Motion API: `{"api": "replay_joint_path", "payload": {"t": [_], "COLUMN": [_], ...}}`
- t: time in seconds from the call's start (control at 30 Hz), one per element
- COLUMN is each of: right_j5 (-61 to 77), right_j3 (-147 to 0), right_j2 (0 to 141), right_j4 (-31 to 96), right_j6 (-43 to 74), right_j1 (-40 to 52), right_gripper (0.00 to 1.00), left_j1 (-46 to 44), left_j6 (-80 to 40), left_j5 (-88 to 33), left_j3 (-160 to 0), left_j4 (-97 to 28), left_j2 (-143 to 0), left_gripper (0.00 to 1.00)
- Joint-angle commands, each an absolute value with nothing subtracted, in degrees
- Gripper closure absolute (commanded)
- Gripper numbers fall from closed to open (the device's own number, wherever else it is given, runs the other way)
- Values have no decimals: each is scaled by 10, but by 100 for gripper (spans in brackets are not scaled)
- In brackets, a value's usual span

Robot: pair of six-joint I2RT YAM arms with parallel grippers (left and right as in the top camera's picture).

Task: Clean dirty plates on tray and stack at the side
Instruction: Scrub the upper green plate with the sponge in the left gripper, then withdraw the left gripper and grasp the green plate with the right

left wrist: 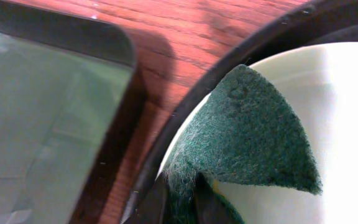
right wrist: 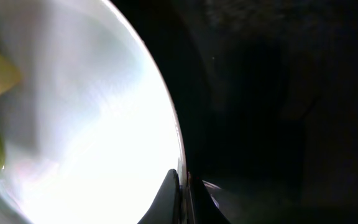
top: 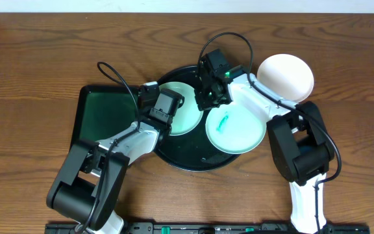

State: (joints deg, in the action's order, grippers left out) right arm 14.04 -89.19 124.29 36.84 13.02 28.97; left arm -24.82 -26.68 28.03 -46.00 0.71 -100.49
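The round black tray (top: 188, 161) holds two plates. On the left plate (top: 186, 117) rests a green scouring pad (left wrist: 247, 130), and my left gripper (top: 166, 104) is shut on that pad near the plate's left rim (left wrist: 340, 124). My right gripper (top: 210, 97) is shut on the same plate's far right rim (right wrist: 173, 124), its fingertips (right wrist: 171, 186) pinching the edge. The right plate (top: 236, 127) carries a green smear and lies free. A white bowl (top: 284, 77) sits off the tray on the table at the back right.
A rectangular black tray with a green inside (top: 106, 117) lies just left of the round tray, a thin strip of wood (left wrist: 166, 37) between them. Both arms reach in from the table's front edge, and cables loop above them.
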Motion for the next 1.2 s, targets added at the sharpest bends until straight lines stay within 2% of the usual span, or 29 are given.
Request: {"api": "replay_joint_path", "payload": {"t": [0.0,0.17,0.27,0.43,0.6,0.9,1.0,1.17], "right_j5": [118,118,118,118,118,118,118,118], "right_j3": [-891,-891,-891,-891,-891,-892,-898,-915], "right_j2": [1264,1264,1264,1264,1264,1262,1260,1236], "right_j4": [382,381,381,382,382,380,381,393], "right_j6": [119,119,119,119,119,106,96,66], "right_j1": [287,287,287,287,287,287,287,287], "right_gripper": [99,99,99,99,99,99,99,99], "left_j1": [-230,-236,-236,-233,-215,-201,-201,-200], "left_j6": [-255,-257,-302,-318,-267,-251,-251,-251], "left_j5": [337,71,-4,25,51,350,346,221], "left_j3": [-450,-450,-450,-450,-450,-450,-450,-450], "left_j4": [5,72,110,126,103,-27,-41,-41], "left_j2": [-987,-968,-981,-1021,-1051,-1001,-955,-853], "left_gripper": [93,93,92,92,93,93,93,93]}}
